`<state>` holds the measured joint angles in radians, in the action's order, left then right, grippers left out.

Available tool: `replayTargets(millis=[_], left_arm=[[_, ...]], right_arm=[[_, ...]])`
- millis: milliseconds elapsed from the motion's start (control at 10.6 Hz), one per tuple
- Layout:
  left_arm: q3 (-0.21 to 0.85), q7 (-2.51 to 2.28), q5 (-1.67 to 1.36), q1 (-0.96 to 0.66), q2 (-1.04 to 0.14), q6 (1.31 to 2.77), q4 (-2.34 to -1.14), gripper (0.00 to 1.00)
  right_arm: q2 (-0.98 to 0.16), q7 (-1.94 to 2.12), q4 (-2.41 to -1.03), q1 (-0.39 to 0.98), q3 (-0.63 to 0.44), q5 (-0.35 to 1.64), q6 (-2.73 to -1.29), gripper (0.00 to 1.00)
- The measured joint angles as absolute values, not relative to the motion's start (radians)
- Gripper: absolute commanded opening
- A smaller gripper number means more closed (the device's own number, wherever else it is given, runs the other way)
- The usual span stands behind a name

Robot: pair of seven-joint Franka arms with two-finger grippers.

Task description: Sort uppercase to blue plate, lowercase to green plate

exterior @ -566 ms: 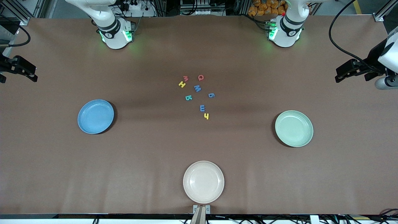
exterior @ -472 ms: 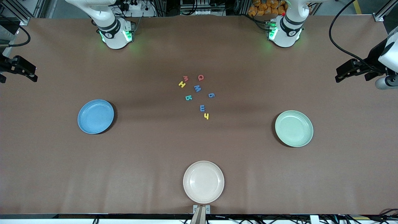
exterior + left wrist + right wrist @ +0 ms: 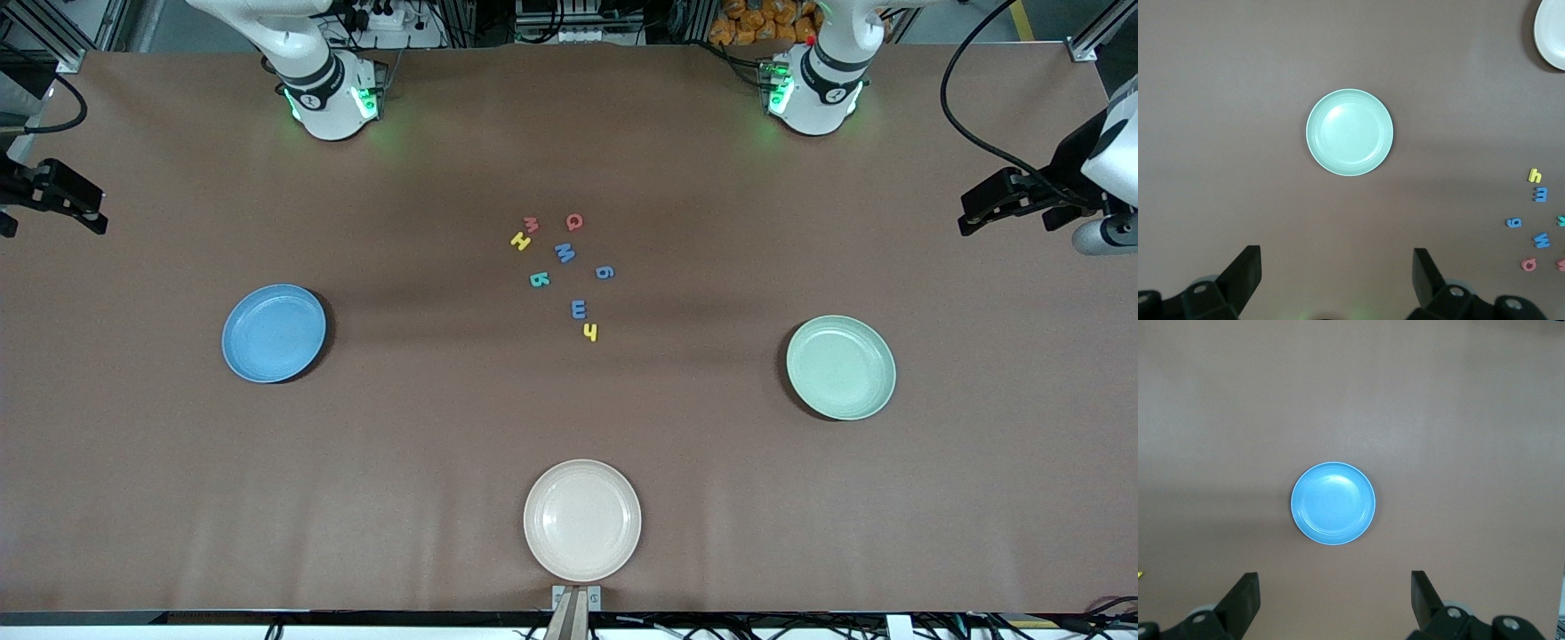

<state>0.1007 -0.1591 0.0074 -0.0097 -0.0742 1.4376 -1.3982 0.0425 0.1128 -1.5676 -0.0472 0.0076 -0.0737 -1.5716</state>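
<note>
All eight little letters [image 3: 565, 271] lie mixed in the middle of the table, between the blue plate [image 3: 274, 333] and the green plate [image 3: 840, 367]. Both plates are bare, so sorting has not begun. The left gripper [image 3: 1337, 280] and right gripper [image 3: 1335, 603] hang high, fingers spread. Next, one must come down and pinch a letter

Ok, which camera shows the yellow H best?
The front view: the yellow H lies whole beside the red m. The left wrist view cuts off before it; the right wrist view shows none of it.
</note>
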Motion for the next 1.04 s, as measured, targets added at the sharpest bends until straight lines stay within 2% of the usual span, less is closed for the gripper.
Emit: replayTargets(millis=[377,566,1038], left_arm=[[0.119,-0.154,0.005,-0.035,-0.092,1.435,-1.406,1.00],[0.177,-0.154,0.004,-0.066,-0.130,1.468,-1.423,1.00],[0.336,-0.254,0.004,-0.124,-0.205,1.721,-1.605,1.00]], right_arm=[[0.042,0.113,-1.567,-0.047,0.007,-0.074,-1.571,1.00],[0.042,0.113,-1.566,-0.048,0.007,-0.074,-1.571,1.00],[0.041,0.113,-1.563,-0.048,0.007,-0.074,-1.571,1.00]])
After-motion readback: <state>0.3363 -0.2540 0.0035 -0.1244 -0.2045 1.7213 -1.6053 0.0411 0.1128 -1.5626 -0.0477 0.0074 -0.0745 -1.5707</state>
